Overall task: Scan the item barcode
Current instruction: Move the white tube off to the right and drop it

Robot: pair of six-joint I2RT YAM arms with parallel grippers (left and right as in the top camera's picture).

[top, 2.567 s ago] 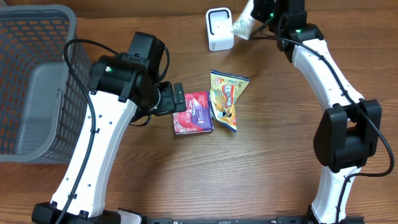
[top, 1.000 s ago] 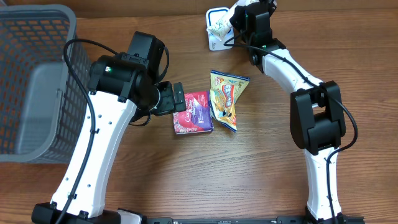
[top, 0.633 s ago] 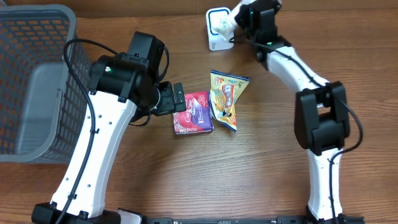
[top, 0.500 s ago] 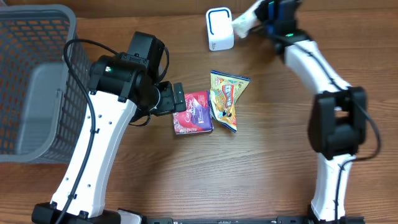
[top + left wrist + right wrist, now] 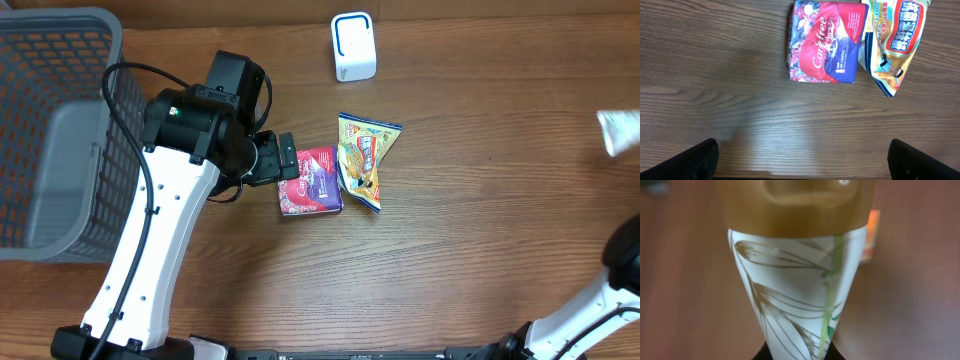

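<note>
Right end effector pinches white leaf-print tube at the overhead view's far right edge, well apart from the scanner; left end effector spread wide, above the surface near red pack.

basket: sat way over on the left side of the table
scanner: back edge, roughly mid-table, behind the other stuff
pack: lay flat mid-table, right of the basket
snack bag: right up against the pack's right side
left gripper: hung just left of the pack
packet: far right edge, well apart from everything else
</note>
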